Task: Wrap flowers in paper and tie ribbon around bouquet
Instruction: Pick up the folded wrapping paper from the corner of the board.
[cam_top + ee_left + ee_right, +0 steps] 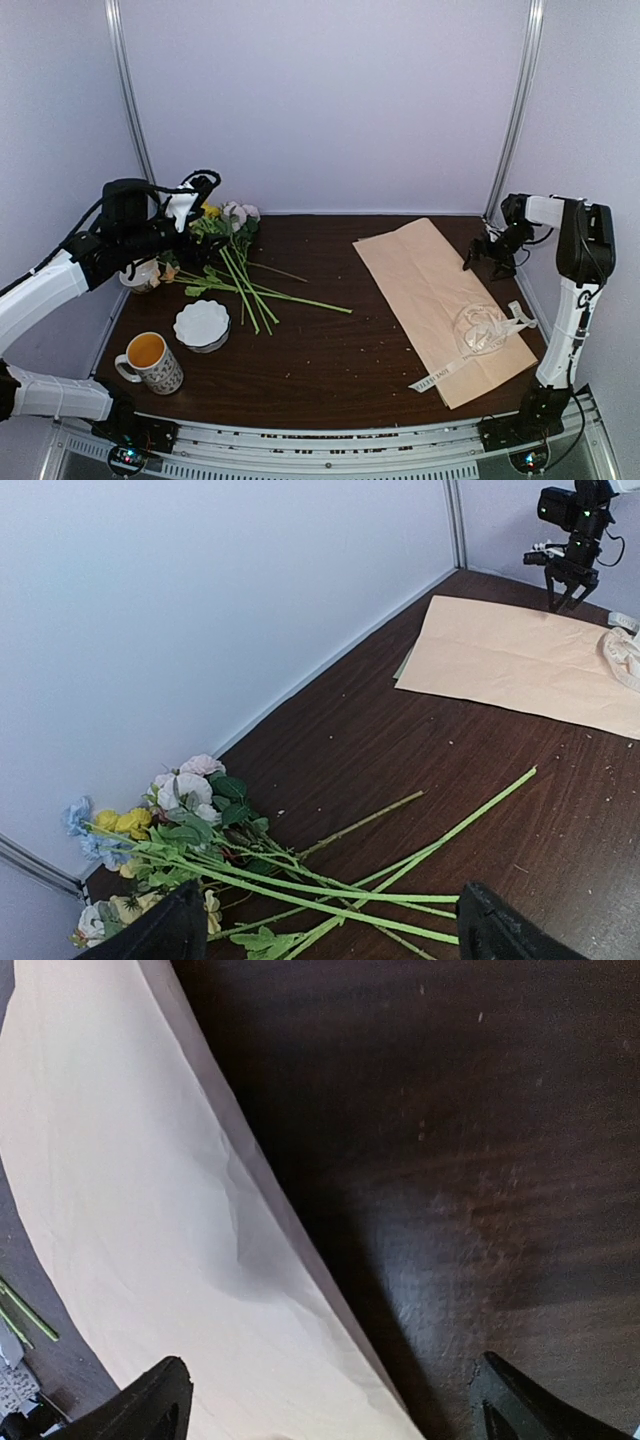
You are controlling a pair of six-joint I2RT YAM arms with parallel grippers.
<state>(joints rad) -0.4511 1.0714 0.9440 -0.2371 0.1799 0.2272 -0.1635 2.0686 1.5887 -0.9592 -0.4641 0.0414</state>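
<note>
Step in hand: positioning paper; wrap not begun. My left gripper [330,932] hovers over long green-stemmed pastel flowers [240,272], fingers spread, nothing held. Flowers lie loose at far left of dark wooden table [320,370], well apart from flat peach-tan wrapping paper [425,285]. Cream lettered ribbon [487,330] coiled on paper's near end. My right gripper [330,1405] released, empty, above paper's far right edge. Next, I judge: close right on paper's edge, shift paper left.

Nothing can be read; the ribbon [437,378], near the front right corner of the table [330,375], bears small dark lettering, too small to make out.
</note>
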